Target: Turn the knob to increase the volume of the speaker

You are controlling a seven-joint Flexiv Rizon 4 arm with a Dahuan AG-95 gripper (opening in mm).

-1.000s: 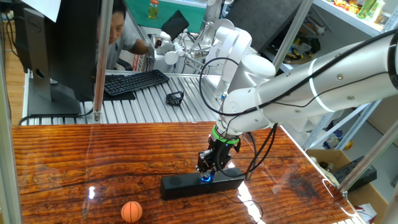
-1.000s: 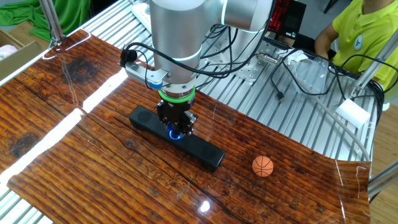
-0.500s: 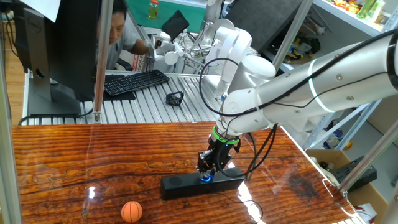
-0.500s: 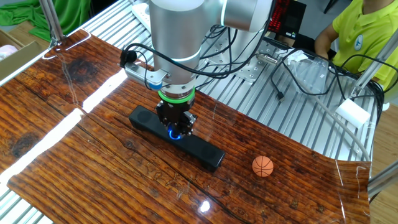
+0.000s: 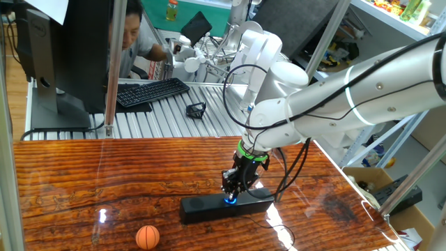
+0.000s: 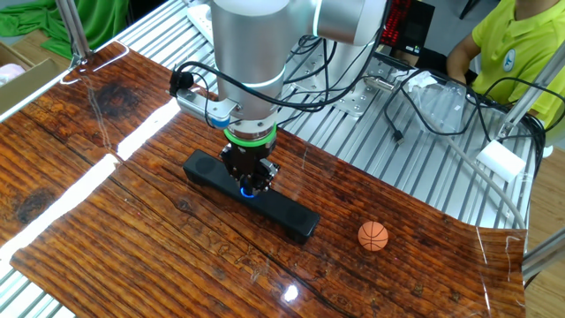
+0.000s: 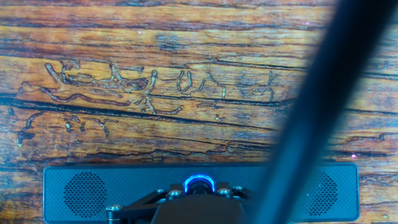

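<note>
Gripper [image 6: 252, 185] narrowed since a moment ago around knob [image 7: 199, 184] mid-speaker [image 5: 226, 206]; firm contact unconfirmed. Likely gripping, ready to twist volume up.

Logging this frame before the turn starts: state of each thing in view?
knob: blue ring lit, gripper fingers at its sides
speaker: lying flat on the wooden table, powered on
gripper: pointing down over the knob, jaws narrowed around it; firm grip not confirmed
basketball: resting on the table, apart from the speaker
</note>
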